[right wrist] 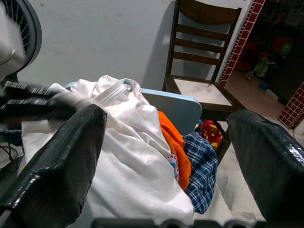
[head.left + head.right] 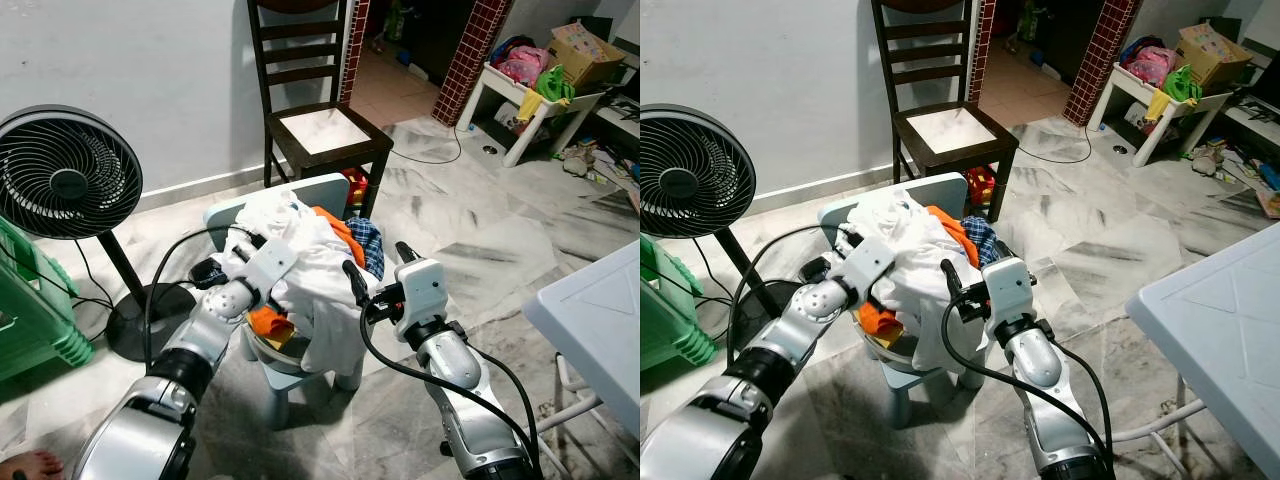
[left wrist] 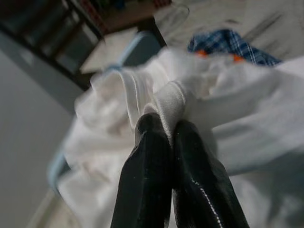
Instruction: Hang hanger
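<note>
a robot bends over a small blue chair (image 2: 225,212) heaped with laundry, a dark wooden chair (image 2: 310,100) standing beyond both claws against the wall and a black fan (image 2: 65,172) well off to the left claw's outer side. the biggest piece in the heap, a white garment (image 2: 310,285), drapes over the blue chair's seat and hangs down between the two claws. the left claw (image 3: 164,142) has its fingers pressed together on a rolled white edge of that garment, near the top of the heap. the right claw (image 1: 166,156) sits just in front of the pile with its fingers spread wide and nothing between them, the white garment directly ahead of it. an orange cloth (image 2: 340,228) and a blue checked cloth (image 2: 370,245) lie beyond the right claw, tucked behind the white garment.

the hanger the task calls for cannot be made out anywhere in the heap or around it; it may be buried in the clothes, but that cannot be told. judged from this, the job is at an early stage: a garment is gripped, yet no hanger is in hand and nothing is hung. finding the hanger, lifting it free and placing it on a rail or hook all appear to remain.
</note>
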Robot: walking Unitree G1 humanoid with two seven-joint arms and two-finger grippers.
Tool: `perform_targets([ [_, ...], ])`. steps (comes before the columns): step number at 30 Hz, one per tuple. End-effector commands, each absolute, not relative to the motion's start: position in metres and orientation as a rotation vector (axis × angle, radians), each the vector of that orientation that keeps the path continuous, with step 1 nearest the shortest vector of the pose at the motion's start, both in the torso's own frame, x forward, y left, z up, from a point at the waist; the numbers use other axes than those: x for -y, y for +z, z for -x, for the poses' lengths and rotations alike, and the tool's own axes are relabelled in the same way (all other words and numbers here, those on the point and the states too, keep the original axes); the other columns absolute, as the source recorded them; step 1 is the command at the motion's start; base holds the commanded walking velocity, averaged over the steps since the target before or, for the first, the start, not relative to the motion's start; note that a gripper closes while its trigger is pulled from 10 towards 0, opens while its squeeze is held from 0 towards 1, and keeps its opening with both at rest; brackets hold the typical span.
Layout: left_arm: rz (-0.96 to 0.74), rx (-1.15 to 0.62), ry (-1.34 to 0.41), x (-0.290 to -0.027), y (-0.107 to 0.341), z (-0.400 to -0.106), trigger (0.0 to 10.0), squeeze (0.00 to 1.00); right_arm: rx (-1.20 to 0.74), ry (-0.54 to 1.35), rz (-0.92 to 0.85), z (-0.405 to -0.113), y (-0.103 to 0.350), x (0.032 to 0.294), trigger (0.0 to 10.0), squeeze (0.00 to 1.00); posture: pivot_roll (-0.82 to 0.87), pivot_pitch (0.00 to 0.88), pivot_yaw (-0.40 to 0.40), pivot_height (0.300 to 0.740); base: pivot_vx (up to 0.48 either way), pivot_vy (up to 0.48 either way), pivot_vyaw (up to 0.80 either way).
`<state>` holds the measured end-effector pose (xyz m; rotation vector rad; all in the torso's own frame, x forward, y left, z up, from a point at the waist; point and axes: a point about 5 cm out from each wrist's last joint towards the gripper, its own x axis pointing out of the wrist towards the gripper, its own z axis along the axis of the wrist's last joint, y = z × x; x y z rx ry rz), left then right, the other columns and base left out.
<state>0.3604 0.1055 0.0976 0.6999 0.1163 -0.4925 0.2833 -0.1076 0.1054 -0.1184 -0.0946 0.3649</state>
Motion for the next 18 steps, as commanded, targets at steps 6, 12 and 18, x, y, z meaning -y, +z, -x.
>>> perform_targets([
  [6, -0.788, -0.072, -0.552, -0.084, 0.095, -0.359, 0.0, 0.0, 0.098, 0.349, 0.124, -0.284, 0.106, 0.112, 10.0, 0.0, -0.04, 0.06, -0.087, 0.74, 0.0, 0.0, 0.0],
  [12, -0.628, -0.156, -0.511, -0.082, 0.078, -0.352, 10.0, 0.0, 0.095, 0.355, 0.126, -0.283, 0.105, 0.111, 10.0, 0.0, -0.04, 0.063, -0.094, 0.74, 0.0, 0.0, 0.0],
  [18, -0.563, -0.028, -0.38, -0.086, 0.094, -0.357, 10.0, 1.0, 0.097, 0.359, 0.132, -0.284, 0.106, 0.112, 10.0, 0.0, -0.04, 0.063, -0.1, 0.74, 0.0, 0.0, 0.0],
])
